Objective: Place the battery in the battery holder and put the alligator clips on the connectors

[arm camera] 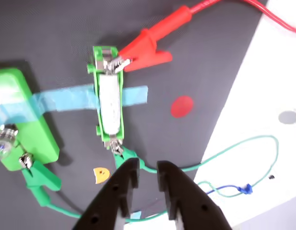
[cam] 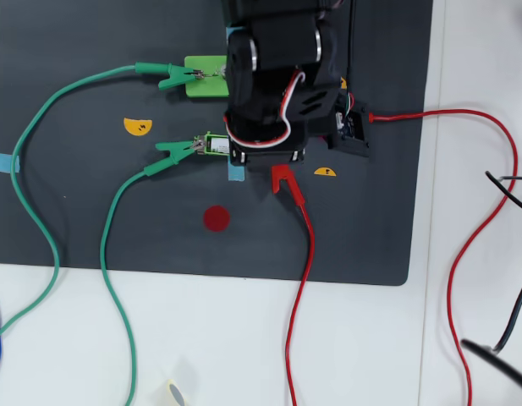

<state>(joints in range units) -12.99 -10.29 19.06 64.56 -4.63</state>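
Note:
In the wrist view the white battery [arm camera: 110,103] lies inside the narrow green battery holder [arm camera: 97,76]. A red alligator clip [arm camera: 144,50] bites the connector [arm camera: 114,63] at the holder's upper end. A green alligator clip [arm camera: 127,154] sits on the holder's lower end, just ahead of my gripper [arm camera: 147,167]. The gripper is open, its black fingers [arm camera: 123,184] apart with only the green wire passing the gap. A second green clip [arm camera: 40,178] hangs on the light-green block [arm camera: 23,115]. In the overhead view the arm [cam: 277,76] hides most of the holder [cam: 214,145]; the green clips [cam: 172,150] and red clip [cam: 286,182] show.
Blue tape [arm camera: 66,99] crosses under the holder. A red dot [arm camera: 182,106] and a yellow sticker [arm camera: 100,175] mark the black mat [arm camera: 186,48]. White table [arm camera: 267,86] lies to the right. Red wire [cam: 299,296], green wires [cam: 117,279] and black cables [cam: 514,321] trail over the table.

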